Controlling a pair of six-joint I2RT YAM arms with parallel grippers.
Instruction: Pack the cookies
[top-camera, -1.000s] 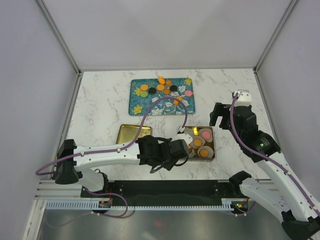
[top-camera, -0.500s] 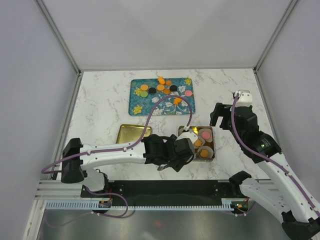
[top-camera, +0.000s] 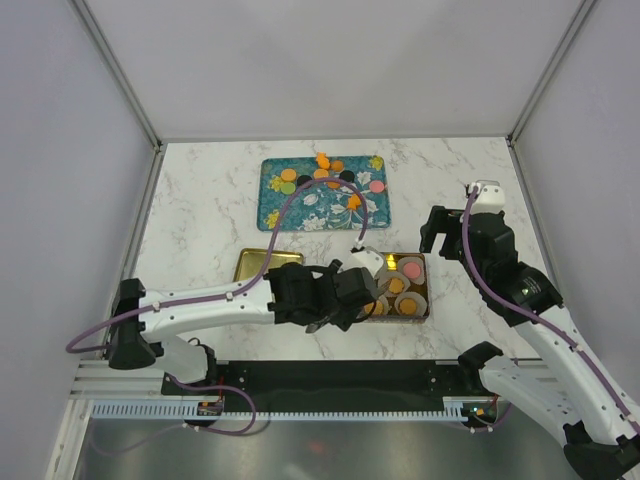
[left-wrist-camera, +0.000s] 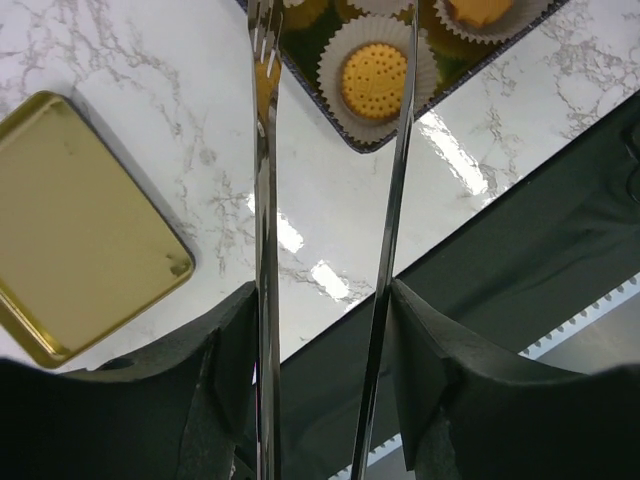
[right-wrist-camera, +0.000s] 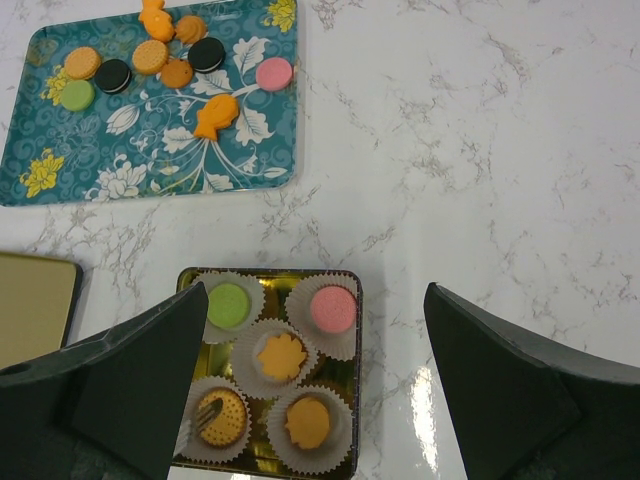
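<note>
Loose cookies (top-camera: 322, 178) lie on the teal flowered tray (top-camera: 290, 215): orange, black, green and pink discs (right-wrist-camera: 150, 55). The gold tin (top-camera: 428, 290) holds five paper cups, each with a cookie: green (right-wrist-camera: 228, 305), pink (right-wrist-camera: 333, 308), and three orange ones. My left gripper (top-camera: 355, 290) is shut on metal tongs (left-wrist-camera: 265, 200). Their two blades stand apart on either side of the round dotted orange cookie (left-wrist-camera: 375, 80) in the near-left cup. A forked tong tip (right-wrist-camera: 205, 412) shows over that cookie. My right gripper (right-wrist-camera: 315, 375) hangs open high above the tin, holding nothing.
The tin's gold lid (top-camera: 268, 268) lies flat on the marble left of the tin, also visible as a gold lid (left-wrist-camera: 80, 220) in the left wrist view. The table's near edge and black rail (left-wrist-camera: 520, 250) run just below the tin.
My left wrist swung right, then drew back to the left, bringing the tongs over the near-left cup. The right arm has not moved.
</note>
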